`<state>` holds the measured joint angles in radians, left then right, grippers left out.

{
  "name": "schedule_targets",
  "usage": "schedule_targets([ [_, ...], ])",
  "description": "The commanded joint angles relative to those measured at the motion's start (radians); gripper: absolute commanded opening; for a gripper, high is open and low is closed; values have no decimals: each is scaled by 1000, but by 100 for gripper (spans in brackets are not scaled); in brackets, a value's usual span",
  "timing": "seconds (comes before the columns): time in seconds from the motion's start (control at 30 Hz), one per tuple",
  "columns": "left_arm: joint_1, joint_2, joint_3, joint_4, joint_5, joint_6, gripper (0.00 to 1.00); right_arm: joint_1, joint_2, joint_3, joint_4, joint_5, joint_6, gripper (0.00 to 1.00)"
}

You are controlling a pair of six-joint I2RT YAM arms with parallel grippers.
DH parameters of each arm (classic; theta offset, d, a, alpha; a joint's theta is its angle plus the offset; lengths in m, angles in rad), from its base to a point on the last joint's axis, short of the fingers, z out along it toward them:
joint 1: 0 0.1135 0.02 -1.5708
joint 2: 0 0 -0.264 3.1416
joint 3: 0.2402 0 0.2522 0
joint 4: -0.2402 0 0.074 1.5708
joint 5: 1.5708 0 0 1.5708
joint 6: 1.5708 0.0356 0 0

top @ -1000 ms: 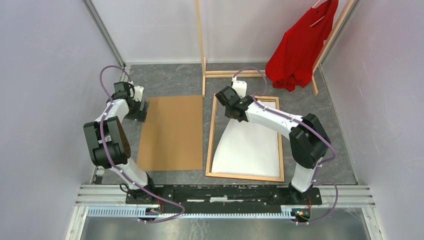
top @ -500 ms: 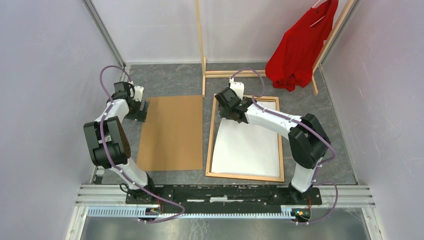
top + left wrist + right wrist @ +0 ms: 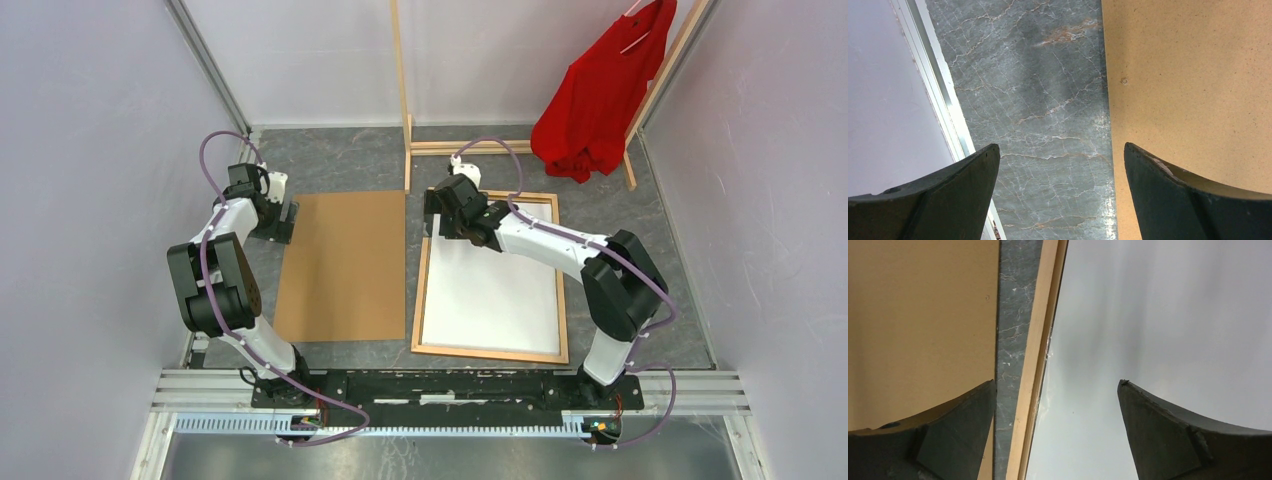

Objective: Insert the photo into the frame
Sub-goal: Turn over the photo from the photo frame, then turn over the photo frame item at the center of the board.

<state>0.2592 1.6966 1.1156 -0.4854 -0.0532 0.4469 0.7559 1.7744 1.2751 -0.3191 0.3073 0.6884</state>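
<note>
Well to the left of the frame (image 3: 419, 300), beyond the plain brown backing panel (image 3: 345, 265), the left gripper (image 3: 1062, 150) is seen poised over the grey marbled table (image 3: 340, 160) at the panel's far left corner. Its fingers are spread wide, one above bare table and the other above the panel's edge, and nothing is held between them. The backing panel is laid flat just beside the frame's left strip, with a narrow band of table left between the two. Inside the frame the photo (image 3: 490, 295) is found lying white back up, within the orange-brown strips; it appears to be seated flat, though this cannot be settled at the far left corner, which is hidden by the arm. Over that corner the right gripper (image 3: 1057, 382) is held with its fingers parted wide and nothing grasped. In the wrist view the frame's left strip and the photo's edge are seen running between them, one finger above the panel and the other above the white sheet. Behind the frame a pale wooden rack (image 3: 402, 90) is stood, and beyond the frame's far right corner a red shirt (image 3: 600, 95) is hung from it.
</note>
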Motion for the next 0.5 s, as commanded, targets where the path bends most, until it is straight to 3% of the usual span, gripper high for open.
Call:
schedule_targets([
  [0.0,-3,-22,28,0,-21,5,100,-13,-61,-29,90,-59,-21,98],
  [0.2,13,-18,39,3,-43,19,100,25,-48,-24,191,-197,-2,98],
  [0.47,74,21,61,42,-93,42,100,119,155,182,138,-238,35,98],
])
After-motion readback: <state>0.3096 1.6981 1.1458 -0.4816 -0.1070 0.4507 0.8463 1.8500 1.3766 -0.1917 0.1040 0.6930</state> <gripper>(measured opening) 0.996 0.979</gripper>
